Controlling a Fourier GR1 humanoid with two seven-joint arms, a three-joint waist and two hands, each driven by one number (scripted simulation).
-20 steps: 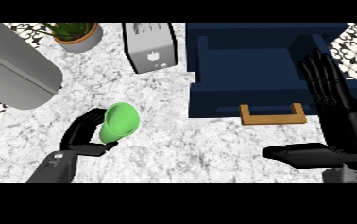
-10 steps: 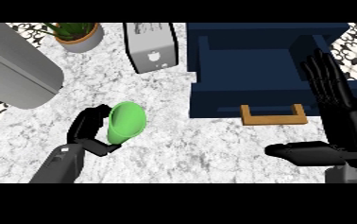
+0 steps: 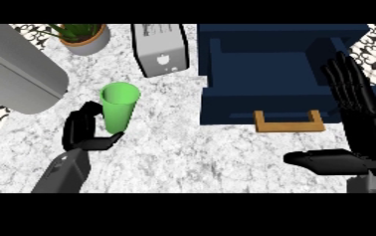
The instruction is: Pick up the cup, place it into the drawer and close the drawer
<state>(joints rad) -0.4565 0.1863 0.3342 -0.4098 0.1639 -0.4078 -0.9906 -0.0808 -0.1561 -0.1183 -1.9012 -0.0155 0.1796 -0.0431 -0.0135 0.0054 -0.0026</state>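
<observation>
Far left: potted plant (image 3: 84,36) at the back of the marble counter (image 3: 183,150). My left hand (image 3: 82,131) has fingers and thumb curled round the lower part of the 1 green cup (image 3: 118,106); cup upright, mouth open upward, well left of the drawer. Toaster (image 3: 160,51) behind it. Blue drawer (image 3: 272,75) open, wooden handle (image 3: 288,123) toward me. My right hand (image 3: 351,125) rests at the right edge, fingers straight, holding nothing.
</observation>
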